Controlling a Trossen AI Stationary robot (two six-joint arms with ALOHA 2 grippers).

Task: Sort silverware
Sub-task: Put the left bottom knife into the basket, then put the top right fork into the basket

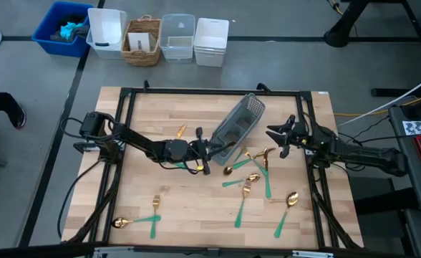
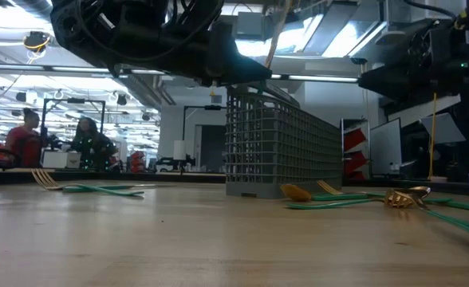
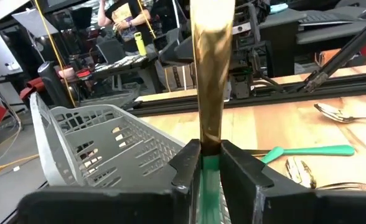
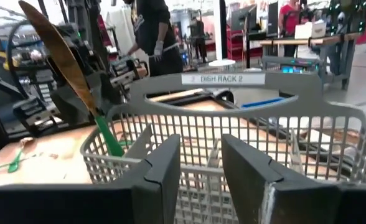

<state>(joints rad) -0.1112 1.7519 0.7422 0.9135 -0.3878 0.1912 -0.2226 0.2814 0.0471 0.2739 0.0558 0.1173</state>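
- One knife (image 3: 211, 81), gold blade and teal handle, is clamped in the left gripper (image 3: 211, 163) over the near end of the grey caddy (image 1: 238, 127), near mid-table.
- Remaining silverware (image 1: 252, 180) lies loose on the wooden table (image 1: 189, 208), mostly right of the caddy.
- Right gripper (image 4: 198, 171) holds nothing, fingers spread, in the air to the caddy's right.

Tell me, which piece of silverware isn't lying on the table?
The knife pinched in the left gripper over the near end of the grey caddy. The others all lie flat on the wood.
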